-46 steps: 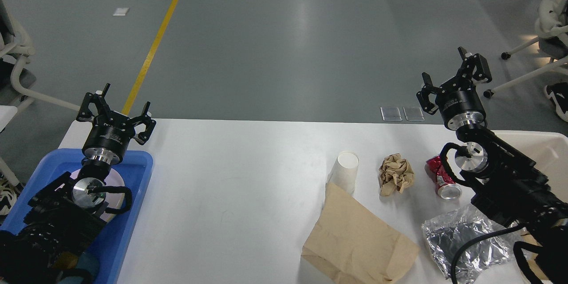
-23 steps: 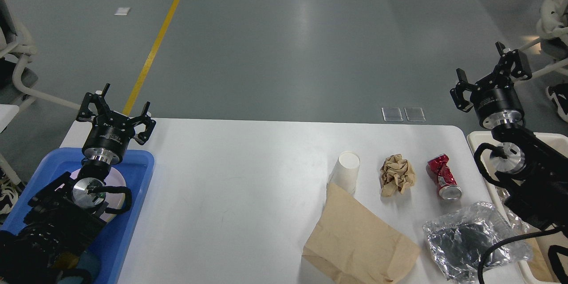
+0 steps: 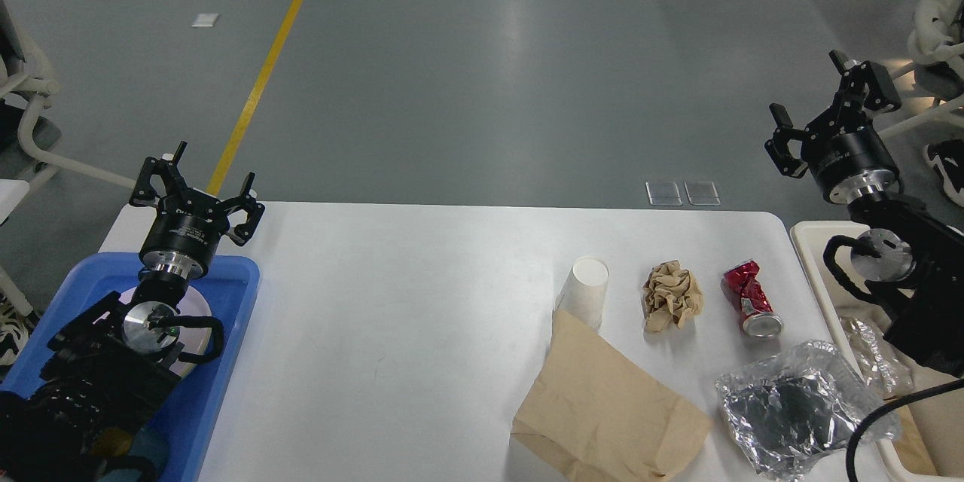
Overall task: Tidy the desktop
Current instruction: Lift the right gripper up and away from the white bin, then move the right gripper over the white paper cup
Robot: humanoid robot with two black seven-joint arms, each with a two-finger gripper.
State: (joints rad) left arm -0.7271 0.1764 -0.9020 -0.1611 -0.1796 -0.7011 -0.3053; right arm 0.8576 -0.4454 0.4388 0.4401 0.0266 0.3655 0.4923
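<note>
The white desktop [image 3: 407,301] spans the view. On its right part lie a white paper cup [image 3: 585,291], a crumpled brown paper ball [image 3: 671,296], a crushed red can [image 3: 749,299], a flat brown paper bag [image 3: 606,407] and a crumpled foil container [image 3: 798,407]. My left gripper [image 3: 197,177] stands open and empty above the far end of the blue tray [image 3: 218,361]. My right gripper [image 3: 827,102] is open and empty, raised past the desktop's right edge above the cream bin [image 3: 817,256].
The blue tray at the left holds a white plate [image 3: 197,312], partly hidden by my left arm. The cream bin at the right holds crumpled clear wrap [image 3: 874,354]. Chair legs stand on the grey floor at both sides.
My right arm has swung to the right, off the desktop and over the cream bin, then risen slightly. The left arm and the items have not moved.
</note>
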